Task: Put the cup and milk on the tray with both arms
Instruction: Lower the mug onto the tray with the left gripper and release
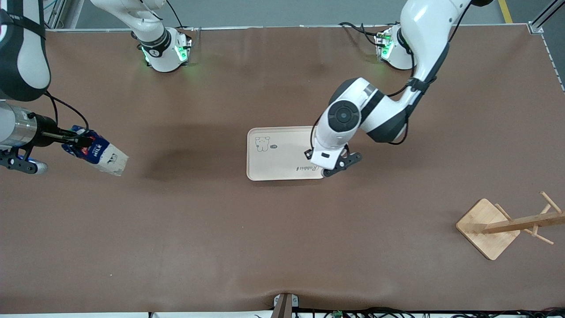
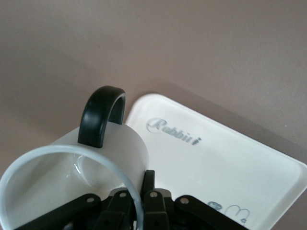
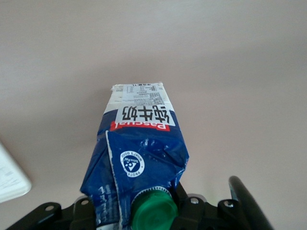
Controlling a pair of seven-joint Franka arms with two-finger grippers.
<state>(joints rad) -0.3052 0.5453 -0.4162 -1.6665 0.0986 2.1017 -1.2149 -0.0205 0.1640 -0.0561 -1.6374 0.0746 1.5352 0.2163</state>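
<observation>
The left claw (image 2: 136,211) grips the rim of the small white mug with a black handle (image 2: 72,177) and holds it over the edge of the cream rectangular tray with a bear drawing and "Rabbit" lettering (image 1: 276,165), which lies mid-counter. The right claw (image 1: 81,141) is clamped on the top of the dark blue milk carton with a green cap (image 1: 99,152), holding it tilted in the air over the brown counter (image 1: 198,229) at the right arm's end, well apart from the tray. A bamboo rack with a square base (image 1: 487,227) stands toward the left arm's end, nearer the front camera than the tray.

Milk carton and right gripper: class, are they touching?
Touching. The right wrist view shows the right gripper shut on the milk carton at its green-capped top; the front view shows it held above the table.
</observation>
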